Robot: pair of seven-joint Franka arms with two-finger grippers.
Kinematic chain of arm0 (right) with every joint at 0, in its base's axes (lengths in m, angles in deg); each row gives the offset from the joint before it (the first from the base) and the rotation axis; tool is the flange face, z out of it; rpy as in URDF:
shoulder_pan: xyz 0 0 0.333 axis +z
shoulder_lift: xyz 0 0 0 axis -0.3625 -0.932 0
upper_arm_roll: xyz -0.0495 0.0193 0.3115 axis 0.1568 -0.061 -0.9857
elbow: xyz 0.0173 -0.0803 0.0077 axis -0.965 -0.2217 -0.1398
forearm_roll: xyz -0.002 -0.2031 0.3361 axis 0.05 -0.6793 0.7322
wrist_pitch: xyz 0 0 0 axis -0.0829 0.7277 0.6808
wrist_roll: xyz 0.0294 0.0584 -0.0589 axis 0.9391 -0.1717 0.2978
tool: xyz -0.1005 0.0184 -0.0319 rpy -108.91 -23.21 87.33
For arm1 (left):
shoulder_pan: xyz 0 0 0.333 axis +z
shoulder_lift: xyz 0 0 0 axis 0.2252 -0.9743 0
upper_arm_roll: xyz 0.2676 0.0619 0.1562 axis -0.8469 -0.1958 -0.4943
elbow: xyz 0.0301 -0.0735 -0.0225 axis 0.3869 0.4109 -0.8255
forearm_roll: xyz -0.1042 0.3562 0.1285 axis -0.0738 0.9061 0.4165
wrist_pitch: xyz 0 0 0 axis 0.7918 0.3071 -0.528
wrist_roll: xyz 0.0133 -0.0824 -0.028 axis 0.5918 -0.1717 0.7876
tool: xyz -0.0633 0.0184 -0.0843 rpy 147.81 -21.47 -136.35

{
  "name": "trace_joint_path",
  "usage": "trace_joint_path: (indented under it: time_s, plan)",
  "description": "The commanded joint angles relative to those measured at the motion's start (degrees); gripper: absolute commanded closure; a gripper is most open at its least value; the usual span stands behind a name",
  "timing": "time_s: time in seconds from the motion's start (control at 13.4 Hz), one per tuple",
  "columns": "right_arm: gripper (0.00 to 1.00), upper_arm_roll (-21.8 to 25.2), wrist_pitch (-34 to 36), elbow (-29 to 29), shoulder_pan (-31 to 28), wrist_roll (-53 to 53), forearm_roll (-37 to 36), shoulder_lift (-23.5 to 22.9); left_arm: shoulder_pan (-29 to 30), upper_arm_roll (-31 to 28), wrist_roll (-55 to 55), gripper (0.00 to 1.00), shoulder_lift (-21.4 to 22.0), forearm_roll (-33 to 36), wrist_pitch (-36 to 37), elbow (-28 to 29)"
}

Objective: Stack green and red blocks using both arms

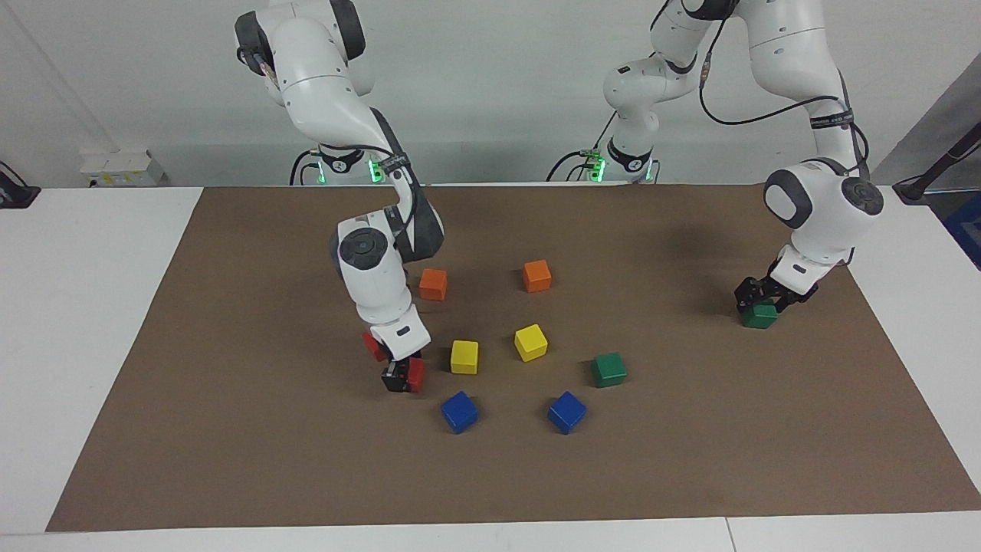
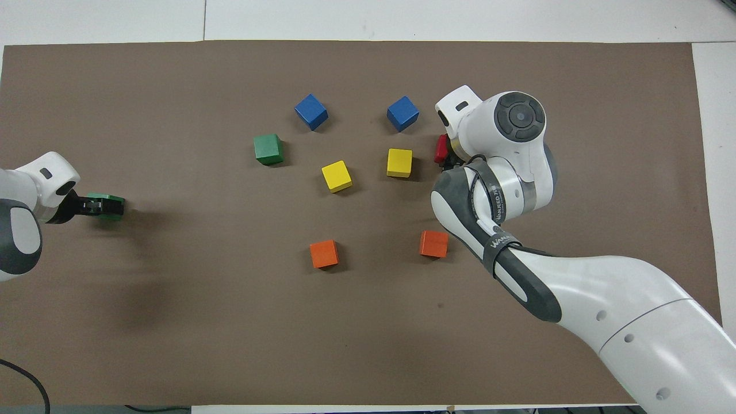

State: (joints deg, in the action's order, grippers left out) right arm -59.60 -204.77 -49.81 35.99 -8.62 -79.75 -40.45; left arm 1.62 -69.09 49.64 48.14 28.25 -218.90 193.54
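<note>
My right gripper (image 1: pixel 404 377) is down at the mat, closing on a red block (image 1: pixel 415 374), which shows as a red sliver (image 2: pixel 440 149) under the wrist in the overhead view. A second red block (image 1: pixel 374 346) lies just nearer to the robots, half hidden by that wrist. At the left arm's end of the mat my left gripper (image 1: pixel 757 299) stands open at a green block (image 1: pixel 760 317) that rests on the mat (image 2: pixel 112 207). Another green block (image 1: pixel 609 369) sits alone among the middle cubes (image 2: pixel 268 149).
Two yellow cubes (image 1: pixel 464 356) (image 1: pixel 530 342), two blue cubes (image 1: pixel 458 412) (image 1: pixel 566 412) and two orange cubes (image 1: pixel 433 284) (image 1: pixel 536 275) lie in the middle of the brown mat (image 1: pixel 230 429). White table borders the mat.
</note>
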Motion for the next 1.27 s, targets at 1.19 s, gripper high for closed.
trace_joint_path:
  time_s: [1.19]
  plan:
    - [1.0,4.6,19.1,-7.8,-22.3,-58.2,-0.6,18.1,-31.0,0.1,45.6,0.0,-16.2,3.3,19.6,-35.5]
